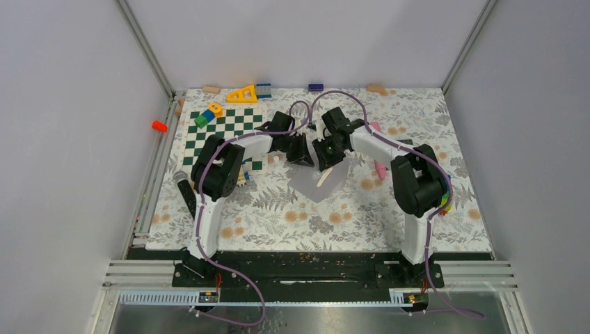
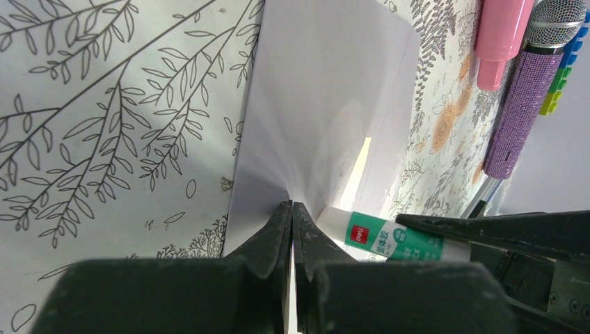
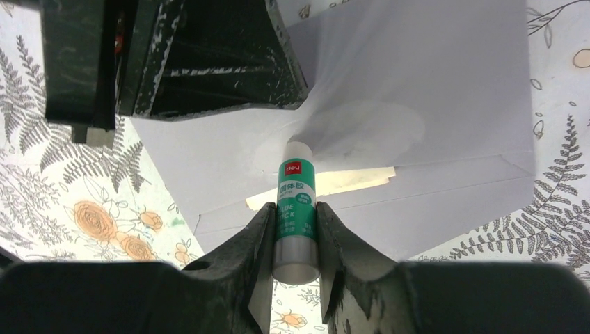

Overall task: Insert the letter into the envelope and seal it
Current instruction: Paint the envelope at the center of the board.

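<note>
Left tool (image 2: 291, 206) on pale, puckered envelope (image 2: 327, 90)

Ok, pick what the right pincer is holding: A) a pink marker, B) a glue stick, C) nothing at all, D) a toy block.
B: the right pincer is clamped on a green-and-white glue stick, whose white tip points at the envelope.
</note>
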